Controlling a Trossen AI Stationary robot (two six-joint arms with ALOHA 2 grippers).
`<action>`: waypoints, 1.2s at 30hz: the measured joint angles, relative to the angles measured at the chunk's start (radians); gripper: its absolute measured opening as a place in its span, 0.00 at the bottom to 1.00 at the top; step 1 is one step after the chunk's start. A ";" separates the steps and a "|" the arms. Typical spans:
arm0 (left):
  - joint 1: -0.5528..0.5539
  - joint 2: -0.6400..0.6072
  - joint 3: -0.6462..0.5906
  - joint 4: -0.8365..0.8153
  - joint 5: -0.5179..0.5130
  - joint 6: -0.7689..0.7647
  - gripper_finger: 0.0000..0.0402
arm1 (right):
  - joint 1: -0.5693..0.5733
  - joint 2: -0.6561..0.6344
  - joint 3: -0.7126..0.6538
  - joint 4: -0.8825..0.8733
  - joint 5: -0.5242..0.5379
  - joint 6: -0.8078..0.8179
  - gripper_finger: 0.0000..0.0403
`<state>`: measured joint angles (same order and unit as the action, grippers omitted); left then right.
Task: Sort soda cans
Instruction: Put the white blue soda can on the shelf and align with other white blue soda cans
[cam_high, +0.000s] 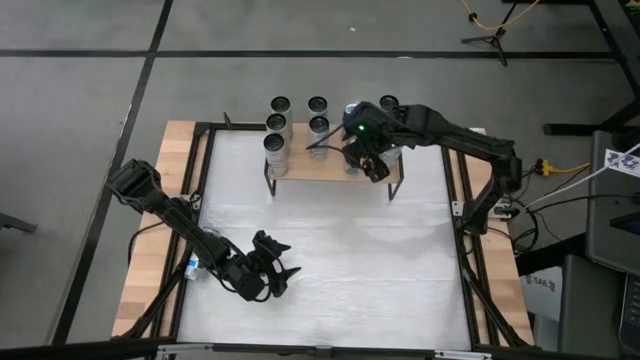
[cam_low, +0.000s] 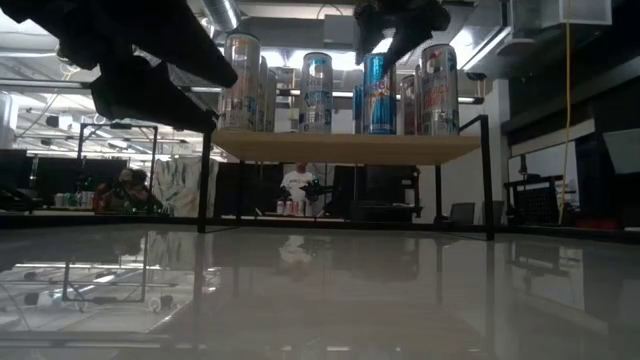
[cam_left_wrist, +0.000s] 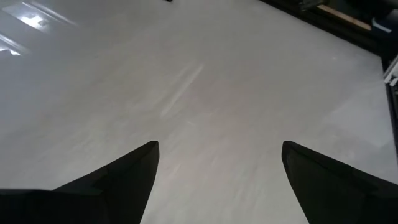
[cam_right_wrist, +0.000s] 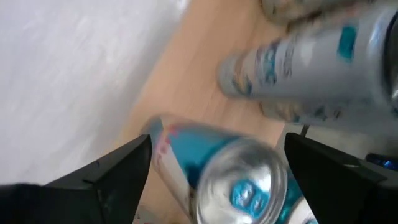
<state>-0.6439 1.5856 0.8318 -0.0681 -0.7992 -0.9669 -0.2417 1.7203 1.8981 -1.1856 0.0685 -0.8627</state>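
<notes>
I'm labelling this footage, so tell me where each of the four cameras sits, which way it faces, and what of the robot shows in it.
High view: above the table, looking straight down; both arms, the wooden shelf of soda cans.
Low view: at table-top height, looking level toward the shelf and room; arms enter from above.
Left wrist view: on the left arm, facing bare table; left gripper open.
Right wrist view: on the right arm, above a blue can; right gripper open.
Shared: high and low views both show the shelf of cans.

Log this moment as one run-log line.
task: sort cans | right tool: open above blue-labelled aluminium can on wooden shelf | left tool: open, idle over white table
</notes>
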 joint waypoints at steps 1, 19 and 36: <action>0.000 -0.002 0.000 0.003 0.002 -0.001 0.83 | 0.010 -0.005 0.000 0.011 0.000 0.000 0.90; 0.045 -0.330 0.000 -0.185 0.173 -0.076 0.83 | 0.315 -0.097 0.002 -0.001 -0.059 0.279 0.90; 0.083 -0.553 0.001 -0.852 0.982 -0.747 0.83 | 0.597 -0.101 -0.160 -0.068 -0.106 0.534 0.90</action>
<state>-0.5608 1.0327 0.8326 -0.9204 0.1832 -1.7134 0.3550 1.6189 1.7377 -1.2537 -0.0375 -0.3291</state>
